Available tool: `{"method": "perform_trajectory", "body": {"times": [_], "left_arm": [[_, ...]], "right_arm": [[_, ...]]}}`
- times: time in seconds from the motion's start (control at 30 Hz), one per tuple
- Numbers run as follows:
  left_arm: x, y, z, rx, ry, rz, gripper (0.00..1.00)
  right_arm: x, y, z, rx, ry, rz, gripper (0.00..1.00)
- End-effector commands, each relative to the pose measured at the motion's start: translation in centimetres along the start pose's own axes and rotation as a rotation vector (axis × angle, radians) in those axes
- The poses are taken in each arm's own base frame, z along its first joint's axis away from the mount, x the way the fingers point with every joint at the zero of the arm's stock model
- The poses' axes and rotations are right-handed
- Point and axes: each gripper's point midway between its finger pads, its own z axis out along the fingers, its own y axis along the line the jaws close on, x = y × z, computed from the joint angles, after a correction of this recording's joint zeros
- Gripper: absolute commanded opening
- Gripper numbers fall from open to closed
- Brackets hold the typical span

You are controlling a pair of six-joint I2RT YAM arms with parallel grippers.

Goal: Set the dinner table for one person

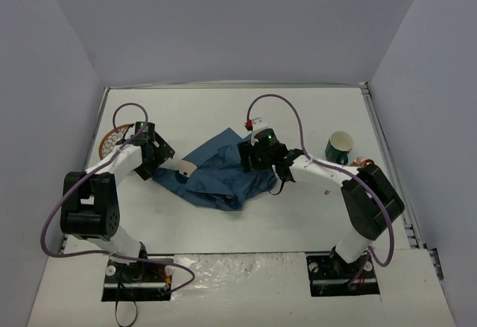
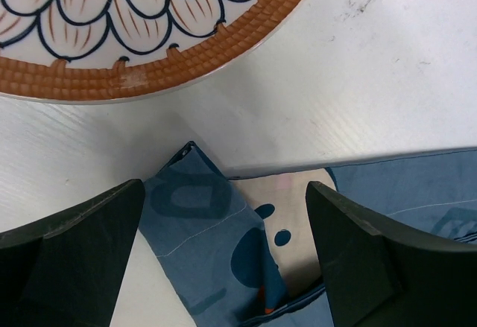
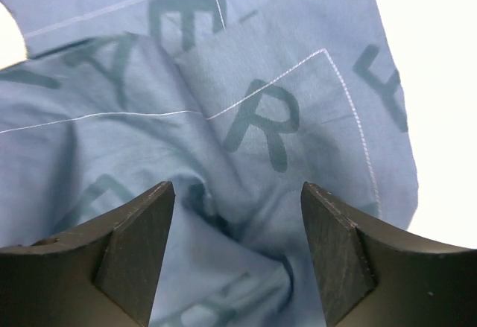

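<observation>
A: Counter point(image 1: 223, 111)?
B: It lies under the placemat point(image 1: 220, 174) and extends on all sides of it. Rigid, matte and fixed, so I judge there is nothing on it to grasp.
A: The placemat?
B: Crumpled. It looks soft, light and limp. Best taken by its stitched corners.
A: Hands?
B: Left hand point(image 2: 223, 223) is released, its fingers astride the placemat's left corner. Right hand point(image 3: 237, 223) is released above the folds on the placemat's right side. Plate point(image 2: 201, 55) is just past the left corner, and the mug point(image 1: 340, 147) is well off to the right.
</observation>
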Motion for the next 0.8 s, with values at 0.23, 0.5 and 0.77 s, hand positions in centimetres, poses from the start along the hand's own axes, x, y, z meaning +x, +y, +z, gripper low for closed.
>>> {"method": "perform_trajectory", "body": {"times": [0.23,0.5,0.77], "left_arm": [[-1.3,-1.3,0.6,-0.045,0.033,-0.036,0.77],[-0.4,0.1,0.6,-0.109,0.068,-0.034,0.63],[0.0,1.1,1.2,-0.166,0.079,-0.031,0.49]], "right_arm": [[-5.8,1.2,-6.7,-0.05,-0.22,-0.042,0.68],[-5.3,0.9,-8.4,-0.054,-0.248,-0.039,0.68],[-4.8,1.1,-9.1,-0.078,-0.263,-0.045,0.68]]}}
